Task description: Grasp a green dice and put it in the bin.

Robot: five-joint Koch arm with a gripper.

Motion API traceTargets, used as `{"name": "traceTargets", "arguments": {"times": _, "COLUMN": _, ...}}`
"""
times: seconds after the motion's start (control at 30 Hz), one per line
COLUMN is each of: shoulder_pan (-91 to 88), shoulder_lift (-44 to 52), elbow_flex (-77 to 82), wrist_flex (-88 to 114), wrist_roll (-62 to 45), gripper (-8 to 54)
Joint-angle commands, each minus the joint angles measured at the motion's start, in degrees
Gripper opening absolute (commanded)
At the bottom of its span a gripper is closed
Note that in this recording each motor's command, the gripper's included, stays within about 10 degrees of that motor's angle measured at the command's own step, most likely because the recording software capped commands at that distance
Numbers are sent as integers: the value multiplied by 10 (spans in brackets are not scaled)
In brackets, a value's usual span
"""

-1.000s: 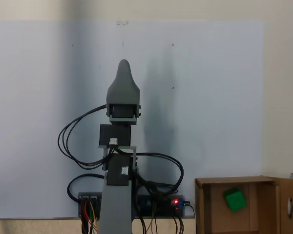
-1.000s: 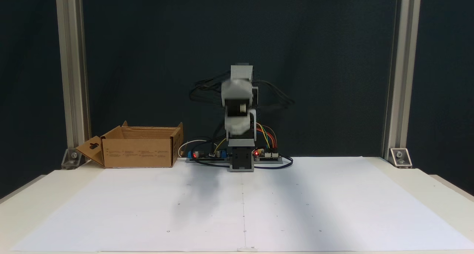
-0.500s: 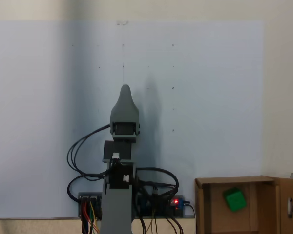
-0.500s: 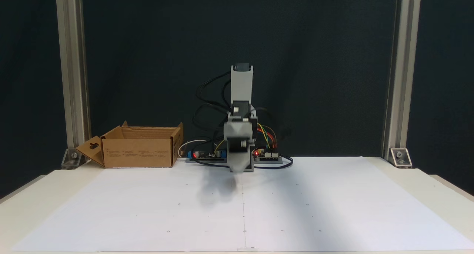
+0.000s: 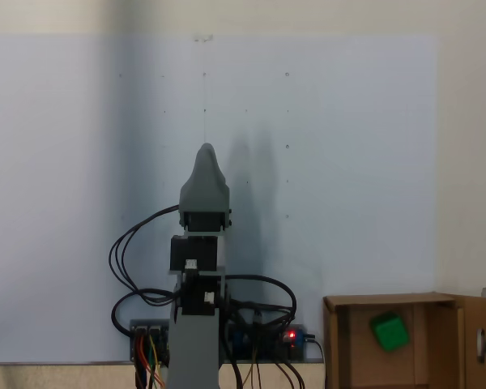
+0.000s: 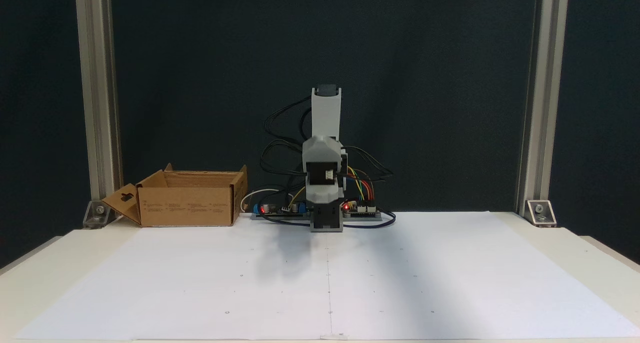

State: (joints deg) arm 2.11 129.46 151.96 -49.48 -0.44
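My gripper hangs over the white paper, folded in close to my base. I cannot tell if my jaws are open or closed, because one hides the other. I see nothing held in them. The green dice lies inside the bin, well apart from my jaws, off to one side.

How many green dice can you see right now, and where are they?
1. The green dice lies inside the bin, at the lower right of a fixed view. The bin's walls may hide others in the front view.
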Motion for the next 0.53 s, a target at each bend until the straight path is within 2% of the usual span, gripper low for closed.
{"name": "traceTargets", "arguments": {"times": 0.0, "shoulder_pan": -1, "shoulder_lift": 65, "elbow_flex": 99, "wrist_flex": -98, "wrist_roll": 2, "gripper": 434}}
{"name": "traceTargets", "arguments": {"times": 0.5, "shoulder_pan": -31, "shoulder_lift": 62, "elbow_flex": 105, "wrist_flex": -149, "wrist_roll": -1, "gripper": 445}}
